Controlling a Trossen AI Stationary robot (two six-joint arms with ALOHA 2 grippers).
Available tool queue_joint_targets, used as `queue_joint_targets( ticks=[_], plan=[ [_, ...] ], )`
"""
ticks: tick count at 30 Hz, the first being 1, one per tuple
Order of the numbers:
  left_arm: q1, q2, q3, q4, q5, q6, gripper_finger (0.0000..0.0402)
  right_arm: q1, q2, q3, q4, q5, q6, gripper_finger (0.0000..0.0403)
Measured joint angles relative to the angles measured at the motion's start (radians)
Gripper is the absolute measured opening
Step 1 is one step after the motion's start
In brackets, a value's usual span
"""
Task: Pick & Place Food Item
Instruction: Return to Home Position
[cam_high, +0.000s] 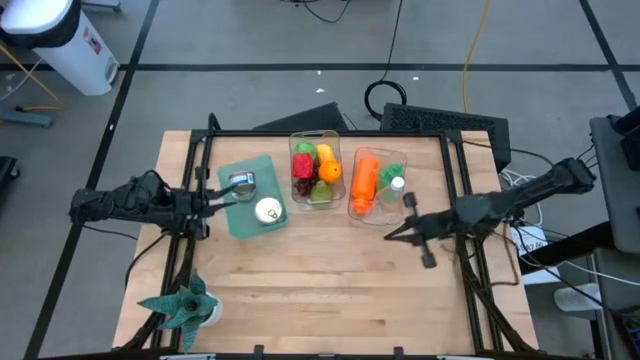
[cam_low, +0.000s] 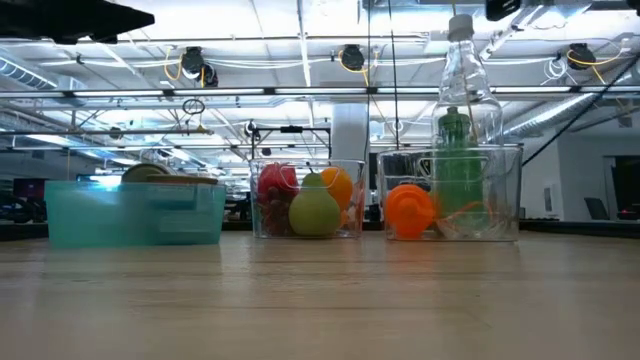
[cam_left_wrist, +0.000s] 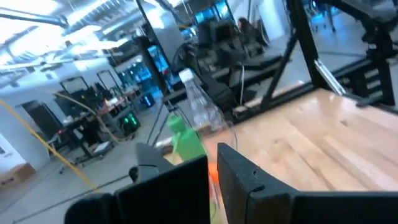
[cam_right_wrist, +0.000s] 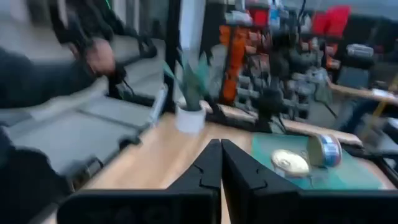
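- Your flat teal-green plastic bin (cam_high: 240, 224) sits on the left half of the pale wooden bench (cam_high: 320, 290) and holds two tuna tins.
- The blue-banded round tin (cam_high: 241, 182) lies tipped on its side in the bin's far half, with its silver end showing in the right wrist view (cam_right_wrist: 326, 150).
- The second tin, with a pale gold lid (cam_high: 268, 210), stands upright just beside the blue one, nearer the bin's front right corner. You cannot read its wall colour from these views.
- The two tins are side by side, not stacked.
- Right of the bin, you have a clear plastic tub (cam_high: 316, 138) filled with toy fruit: a red piece, a green pear, an orange one and a yellow one.
- Next to that, a second clear tub (cam_high: 384, 153) carries an orange bottle, a green bottle (cam_low: 455, 160) and a clear bottle with a white cap (cam_low: 462, 70) that rises above the tub's rim in the low view.
- Your left gripper (cam_high: 224, 197) reaches in at the bin's left edge, close to the blue tin. Its fingers (cam_left_wrist: 245, 180) are drawn nearly together and grasp nothing.
- Your right gripper (cam_high: 388, 237) hangs over bare bench just in front of the second tub, fingers (cam_right_wrist: 239, 174) clenched tip to tip and empty.
- A small green potted plant (cam_high: 185, 305) stands at the bench's front left corner.
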Motion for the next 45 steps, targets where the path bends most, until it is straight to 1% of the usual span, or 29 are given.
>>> queue_joint_targets(
  ticks=[2,3,5,7,9,13,16,17,20,24,28,31,34,36,38,41,45],
  plan=[
    [0.000,-0.005,0.000,-0.029,-0.002,0.000,0.0000,-0.013,-0.088,-0.006,-0.051,-0.039,0.021,0.0000],
    [0.000,-0.005,0.000,-0.032,-0.005,0.000,0.0000,-0.019,-0.127,-0.023,-0.028,-0.063,0.032,0.0000],
    [0.000,-0.005,0.000,-0.032,-0.005,-0.003,0.0000,-0.026,-0.194,-0.092,0.082,-0.102,0.060,0.0000],
    [0.000,-0.005,0.000,-0.026,0.013,-0.004,0.0000,-0.035,-0.248,-0.180,0.174,-0.106,0.082,0.0000],
    [0.000,-0.005,-0.004,-0.020,0.018,-0.012,0.0000,-0.048,-0.294,-0.274,0.235,-0.093,0.110,0.0000],
    [0.000,-0.005,-0.008,-0.024,0.016,-0.021,0.0000,-0.072,-0.357,-0.440,0.349,0.005,0.200,0.0000],
    [0.000,-0.005,-0.008,-0.025,0.015,-0.029,0.0000,-0.085,-0.381,-0.526,0.437,0.003,0.246,0.0000],
    [0.000,-0.005,-0.008,-0.025,0.011,-0.032,0.0000,-0.089,-0.390,-0.544,0.434,0.003,0.259,0.0000],
    [0.000,-0.005,-0.008,-0.041,-0.001,-0.046,0.0000,-0.099,-0.393,-0.545,0.342,0.005,0.279,0.0000],
    [0.000,-0.004,-0.008,-0.059,-0.010,-0.076,0.0000,-0.099,-0.389,-0.545,0.355,0.006,0.277,0.0000],
    [0.002,-0.004,-0.008,-0.061,-0.068,-0.125,0.0000,-0.099,-0.387,-0.546,0.338,0.010,0.244,0.0000],
    [0.002,-0.005,-0.008,-0.057,-0.026,-0.140,0.0000,-0.099,-0.387,-0.547,0.340,0.057,0.192,0.0000],
    [0.002,-0.005,-0.035,-0.016,0.027,-0.205,0.0000,-0.099,-0.383,-0.547,0.343,0.126,0.186,0.0000],
    [0.002,-0.005,-0.063,-0.027,0.033,-0.269,0.0000,-0.099,-0.378,-0.548,0.341,0.159,0.211,0.0000],
    [0.002,-0.005,-0.093,-0.025,0.031,-0.312,0.0000,-0.099,-0.378,-0.548,0.331,0.160,0.216,0.0000],
    [0.001,-0.005,-0.135,0.007,-0.011,-0.339,0.0000,-0.099,-0.373,-0.549,0.308,0.157,0.222,0.0000],
    [0.001,-0.004,-0.187,0.128,-0.111,-0.348,0.0001,-0.099,-0.366,-0.549,0.293,0.155,0.234,0.0000]
  ],
)
